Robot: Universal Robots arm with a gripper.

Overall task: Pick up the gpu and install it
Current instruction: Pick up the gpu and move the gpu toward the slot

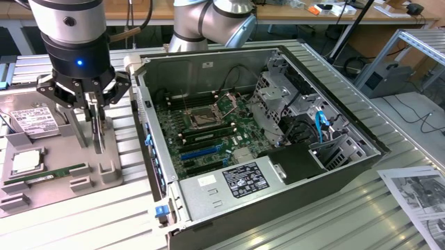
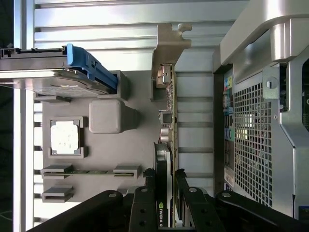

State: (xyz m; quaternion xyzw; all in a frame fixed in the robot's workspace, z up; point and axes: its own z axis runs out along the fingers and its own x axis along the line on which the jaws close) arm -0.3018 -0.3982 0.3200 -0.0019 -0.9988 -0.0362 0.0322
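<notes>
Hard drive [image 1: 31, 122]: I see it at the far end of the grey tray [image 1: 59, 151], on the exterior view's left, white label up.
Processor [image 1: 26, 162]: lies in its own pocket of the tray, beside the hard drive.
Memory stick [image 1: 49, 175]: narrow and green, lying in the slot next to the processor.
Gripper [image 1: 96, 130]: I have it hanging straight down over the tray's edge nearest the computer case [image 1: 208, 67], its fingers [image 2: 182, 181] clamped on either side of the card.
Gpu [image 1: 98, 141]: held on edge in the gripper, a thin dark board. From the wrist view its silver bracket end points away from the fingers. I cannot tell whether its lower edge is clear of the tray.
Computer case: lies open on the ribbed worktop [image 1: 90, 224], just beside the tray, with the motherboard [image 1: 208, 130] facing up.
Printed sheets [image 1: 417, 198]: on the worktop at the exterior view's right, well apart from the gripper.
</notes>
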